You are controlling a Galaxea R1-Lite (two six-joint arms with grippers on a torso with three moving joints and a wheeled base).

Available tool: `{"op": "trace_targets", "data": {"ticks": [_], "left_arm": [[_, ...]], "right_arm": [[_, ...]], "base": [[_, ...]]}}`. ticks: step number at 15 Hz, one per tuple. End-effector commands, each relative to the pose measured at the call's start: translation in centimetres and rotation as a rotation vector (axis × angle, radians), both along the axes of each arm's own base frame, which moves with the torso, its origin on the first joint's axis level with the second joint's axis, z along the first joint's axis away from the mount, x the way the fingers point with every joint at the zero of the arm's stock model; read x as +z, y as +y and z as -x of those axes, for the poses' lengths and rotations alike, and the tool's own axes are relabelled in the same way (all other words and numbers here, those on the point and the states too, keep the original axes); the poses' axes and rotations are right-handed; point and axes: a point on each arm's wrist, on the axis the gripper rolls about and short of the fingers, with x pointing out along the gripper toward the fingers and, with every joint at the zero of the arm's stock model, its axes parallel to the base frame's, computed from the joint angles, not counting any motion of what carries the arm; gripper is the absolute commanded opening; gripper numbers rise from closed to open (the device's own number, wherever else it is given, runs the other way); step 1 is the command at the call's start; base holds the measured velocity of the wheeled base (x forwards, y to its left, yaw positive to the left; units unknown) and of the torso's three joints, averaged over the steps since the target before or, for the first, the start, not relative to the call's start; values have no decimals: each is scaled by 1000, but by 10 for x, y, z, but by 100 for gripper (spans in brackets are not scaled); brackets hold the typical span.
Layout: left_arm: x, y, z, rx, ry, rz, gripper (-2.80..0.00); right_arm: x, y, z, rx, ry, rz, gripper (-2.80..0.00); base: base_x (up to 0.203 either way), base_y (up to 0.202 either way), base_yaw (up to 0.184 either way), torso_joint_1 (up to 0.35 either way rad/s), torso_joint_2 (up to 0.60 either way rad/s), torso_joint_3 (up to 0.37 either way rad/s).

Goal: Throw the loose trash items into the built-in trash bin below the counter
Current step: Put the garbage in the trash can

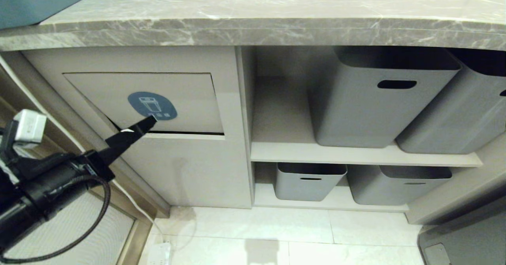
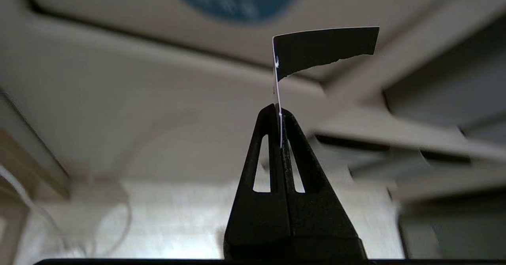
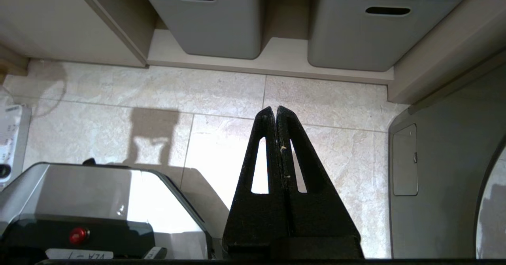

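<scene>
Closest to the head camera, at lower left, my left arm's black gripper (image 1: 147, 123) reaches up and forward, its tip at the lower edge of the beige rectangular tilting flap (image 1: 182, 99) of the built-in trash bin, just below the round blue sticker with a white bin icon (image 1: 152, 105). Its jaws are pressed together on a thin black wrapper-like scrap with a torn edge (image 2: 324, 49), which stands up past the fingertips like a small flag. I see only this one scrap; the tan piece is in none of my views. My right gripper (image 3: 275, 110) hangs low over the pale floor tiles (image 3: 221, 95), jaws closed and empty.

Risks, as I judge them: the pinch holds only the scrap's narrow edge, so pushing the flap could bend or pull it free, dropping it to the floor. A dark gap shows under the flap, but releasing before the tip is inside would miss. Beyond, grey plastic storage tubs with slot handles (image 1: 379, 99) sit on shelves under the grey marble-patterned counter (image 1: 253, 31); they are not the target.
</scene>
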Motion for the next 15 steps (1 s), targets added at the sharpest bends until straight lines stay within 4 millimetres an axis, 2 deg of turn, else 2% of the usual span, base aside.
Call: {"op": "trace_targets", "data": {"ticks": [1, 3, 9, 12, 15], "left_arm": [[-8, 8, -14, 43, -2, -11, -280], [-17, 9, -11, 47, 16, -40, -280], [-23, 10, -6, 51, 33, -43, -280], [-23, 10, -10, 53, 35, -42, -280], [-22, 10, -11, 53, 31, -41, -280]], "right_arm": [[0, 0, -1, 0, 6, -1, -280], [0, 0, -1, 0, 6, -1, -280], [0, 0, -1, -10, 7, -1, -280], [0, 0, -1, -180, 18, -3, -280], [0, 0, -1, -188, 21, -7, -280]], "base": [[0, 0, 0, 0, 0, 0], [0, 0, 0, 0, 0, 0], [0, 0, 0, 0, 0, 0], [0, 0, 0, 0, 0, 0], [0, 0, 0, 0, 0, 0]]}}
